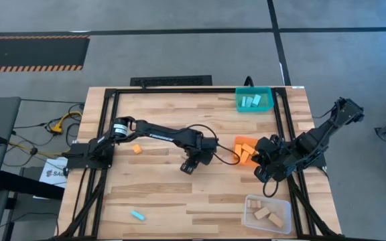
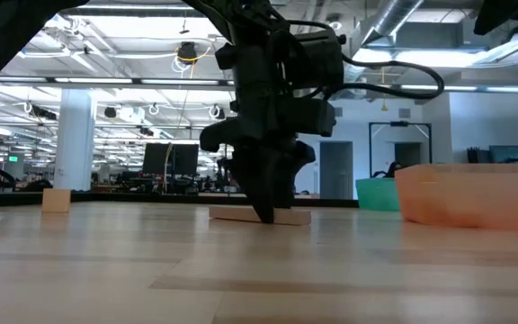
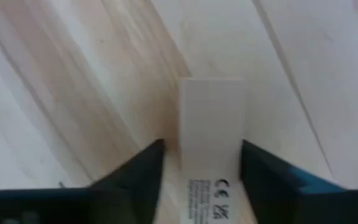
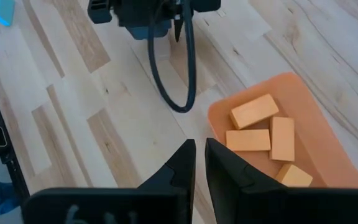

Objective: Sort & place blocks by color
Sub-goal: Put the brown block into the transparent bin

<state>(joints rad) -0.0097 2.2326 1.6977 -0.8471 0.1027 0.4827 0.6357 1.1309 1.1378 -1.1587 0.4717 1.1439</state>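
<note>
The table [image 1: 159,201] is a butcher-block top of pale glued wood strips with visible grain, framed by dark metal rails.

The left gripper [image 3: 201,165] is down at the middle of the table, its two dark wedge-shaped fingers [image 3: 138,171] standing on either side of a flat tan wooden block [image 3: 210,137] that lies on the wood. The fingers are apart with the block between them; whether they press on its sides cannot be told. In the low view the same block [image 2: 259,215] lies flat under the fingertips.

The right gripper [image 4: 199,163] hovers at the near edge of the orange plastic bin [image 4: 319,134], its smooth dark fingers nearly together with a thin gap and nothing between them.

The orange bin has rounded corners and holds four rectangular orange blocks [image 4: 254,111] in the right wrist view. The teal plastic bin [image 1: 254,100] at the far edge holds three light blue blocks [image 1: 250,102]. The clear plastic bin [image 1: 267,213] at the near right corner holds tan wooden blocks [image 1: 263,214], about three.

Loose on the table are one small orange block [image 1: 137,149] beside the left arm and one light blue block [image 1: 137,215] near the front edge. The low view shows one small tan cube [image 2: 56,200] standing far off to the side.
</note>
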